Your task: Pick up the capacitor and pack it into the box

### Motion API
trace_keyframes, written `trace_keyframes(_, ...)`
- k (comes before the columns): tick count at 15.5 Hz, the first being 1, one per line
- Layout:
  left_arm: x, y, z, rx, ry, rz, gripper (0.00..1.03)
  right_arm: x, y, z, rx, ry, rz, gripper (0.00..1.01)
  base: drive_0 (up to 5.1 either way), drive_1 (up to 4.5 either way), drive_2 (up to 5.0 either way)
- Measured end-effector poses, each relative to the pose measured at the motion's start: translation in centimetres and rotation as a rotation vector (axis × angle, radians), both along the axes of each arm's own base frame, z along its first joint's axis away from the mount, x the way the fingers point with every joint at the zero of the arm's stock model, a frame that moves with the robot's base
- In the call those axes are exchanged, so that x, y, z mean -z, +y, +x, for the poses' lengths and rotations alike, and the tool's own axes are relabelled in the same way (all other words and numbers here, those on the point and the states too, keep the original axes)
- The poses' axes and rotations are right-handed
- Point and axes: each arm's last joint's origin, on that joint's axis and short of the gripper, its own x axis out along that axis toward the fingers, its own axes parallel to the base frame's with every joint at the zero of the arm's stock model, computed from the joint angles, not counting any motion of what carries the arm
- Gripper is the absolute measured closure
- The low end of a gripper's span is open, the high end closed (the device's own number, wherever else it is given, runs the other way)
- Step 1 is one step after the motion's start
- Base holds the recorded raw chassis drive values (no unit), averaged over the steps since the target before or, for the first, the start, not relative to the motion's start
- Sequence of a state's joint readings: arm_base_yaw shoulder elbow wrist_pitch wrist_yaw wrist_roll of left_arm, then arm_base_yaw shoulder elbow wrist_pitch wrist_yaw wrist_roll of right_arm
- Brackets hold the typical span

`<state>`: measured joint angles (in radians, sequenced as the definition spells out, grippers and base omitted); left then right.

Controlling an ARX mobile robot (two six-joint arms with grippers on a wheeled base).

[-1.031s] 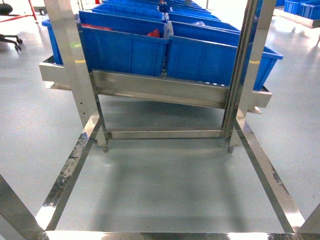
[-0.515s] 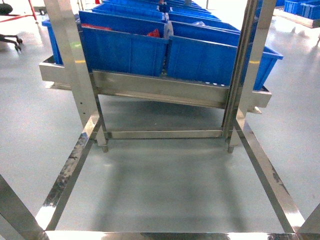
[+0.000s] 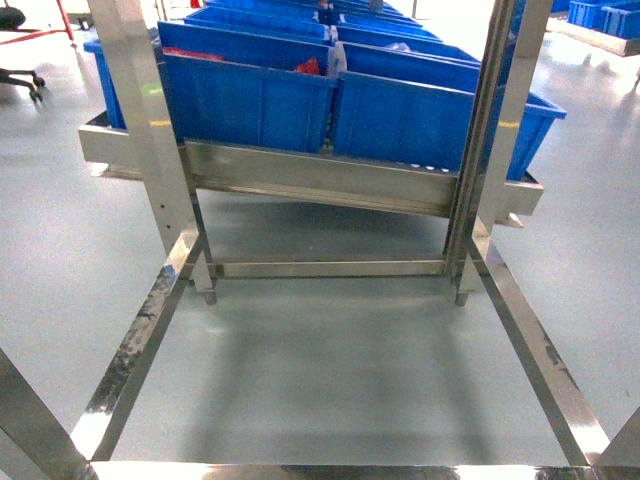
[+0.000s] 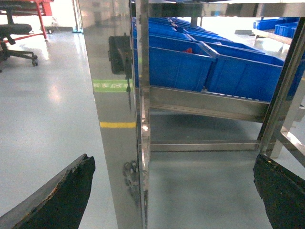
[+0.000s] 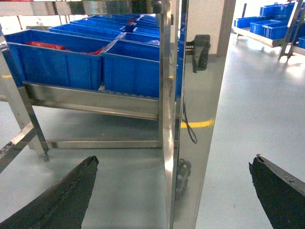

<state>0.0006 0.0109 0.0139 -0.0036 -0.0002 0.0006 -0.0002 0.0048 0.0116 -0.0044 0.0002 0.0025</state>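
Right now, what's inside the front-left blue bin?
Red items show above the rim of the front-left blue bin, at its left and right ends. Its front wall hides everything lower, so the contents can't be identified.

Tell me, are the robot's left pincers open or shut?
Open: the left gripper shows its two black fingers spread far apart, nothing between them.

Open floor (image 3: 320, 370) lies inside the steel frame (image 3: 150, 150) — its uprights flank the gap, and blue bins (image 3: 250, 100) on the rack shelf (image 3: 320, 180) wall off the far side.
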Motion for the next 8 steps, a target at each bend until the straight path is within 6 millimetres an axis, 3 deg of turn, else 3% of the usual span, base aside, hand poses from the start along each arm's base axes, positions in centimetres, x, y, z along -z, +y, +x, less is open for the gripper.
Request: trace_keyframes(8, 0.01, 0.00, 0.00, 0.000, 0.001, 0.000, 0.05, 0.01, 0.00, 0.00, 0.000, 0.002, 0.001, 0.03, 0.0, 0.00, 0.0)
